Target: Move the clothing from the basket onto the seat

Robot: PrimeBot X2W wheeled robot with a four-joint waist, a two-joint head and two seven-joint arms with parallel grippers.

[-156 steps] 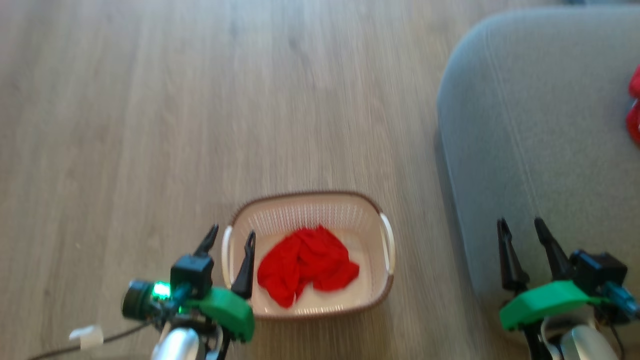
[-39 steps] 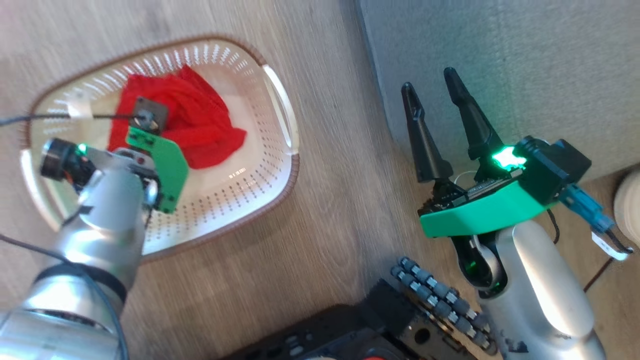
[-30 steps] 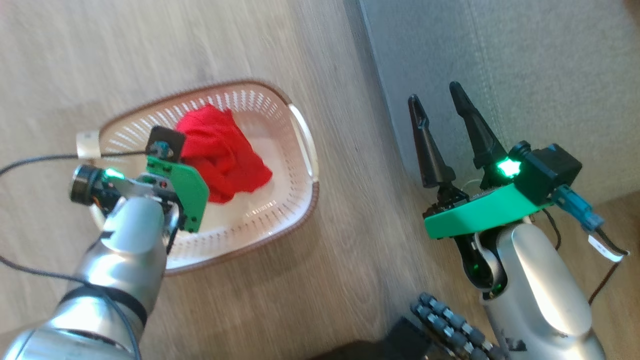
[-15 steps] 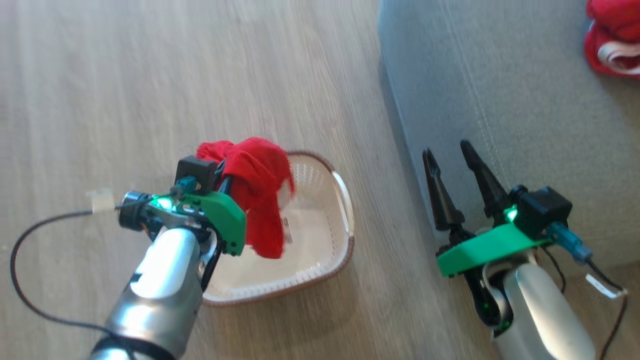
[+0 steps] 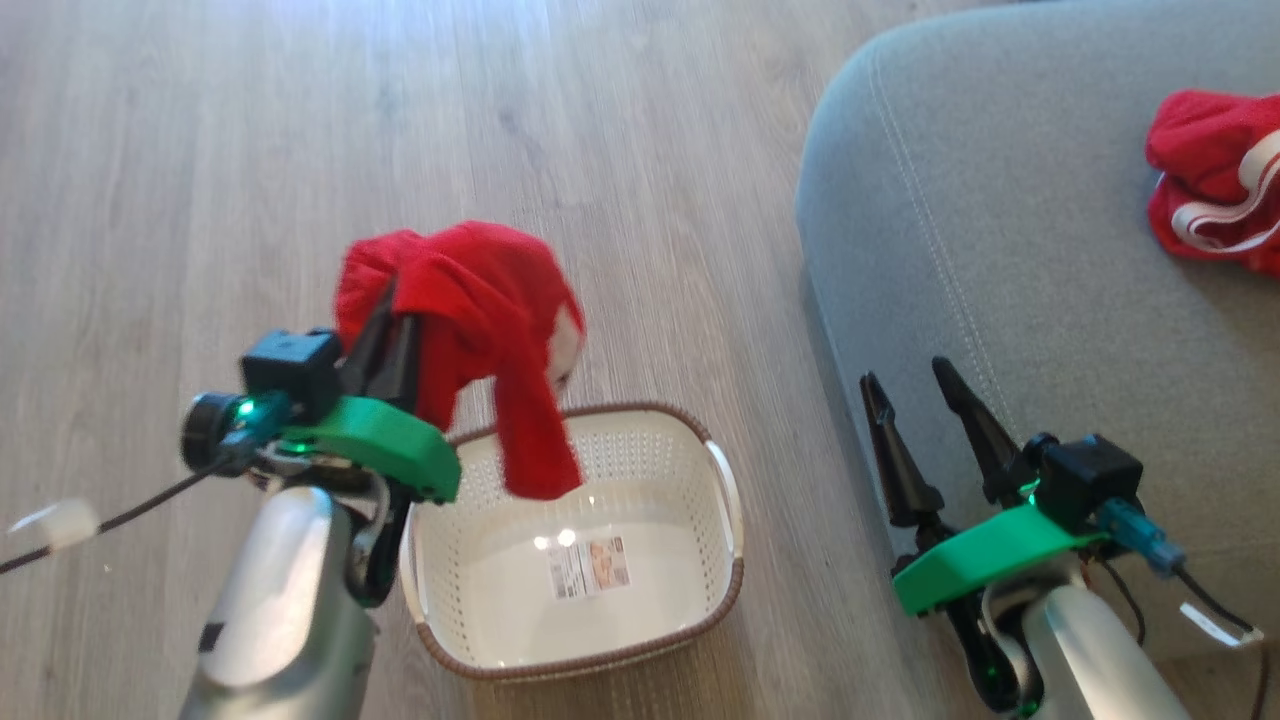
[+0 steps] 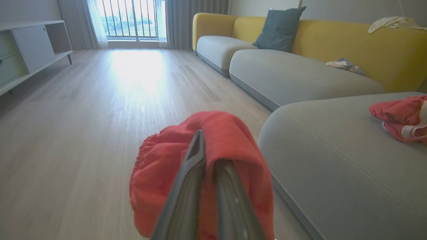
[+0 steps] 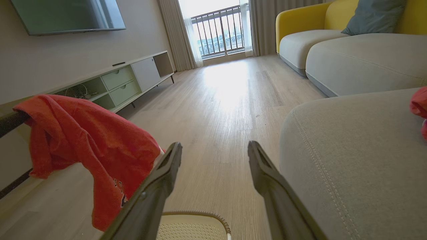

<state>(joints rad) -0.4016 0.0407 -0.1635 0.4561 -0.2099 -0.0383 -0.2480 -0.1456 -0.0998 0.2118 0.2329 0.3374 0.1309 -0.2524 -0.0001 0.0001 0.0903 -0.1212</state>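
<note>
clothing (image 5: 470, 290): soft matt cloth | basket (image 5: 650, 460): glossy perforated plastic | seat (image 5: 1000, 250): matt woven fabric | floor (image 5: 200, 150): wood-grain, perhaps laminate

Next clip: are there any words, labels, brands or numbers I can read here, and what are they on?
No text here can be read.
Paper label on the floor of the basket: printed lines and a small picture, too blurred to read.
Dark print near the hem of the lifted red garment: too small to read.
</note>
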